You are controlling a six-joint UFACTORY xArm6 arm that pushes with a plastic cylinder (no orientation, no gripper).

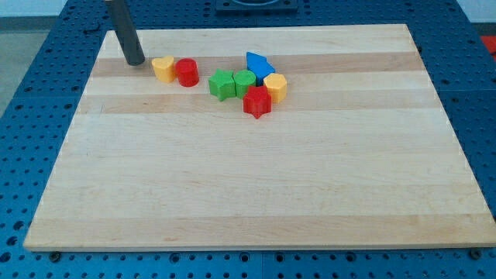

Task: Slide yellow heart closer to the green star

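My tip (134, 62) rests on the table (232, 194), just at nine o'clock of the yellow heart (163, 69), which touches the red cylinder (187, 72); the green star (222, 84) lies at four o'clock.

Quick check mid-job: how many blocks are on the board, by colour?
Yellow: 2, the yellow heart and a yellow block
Red: 2, a red cylinder and a red star
Green: 2, the green star and a green block
Blue: 2, a blue triangle and a blue cube
Total: 8
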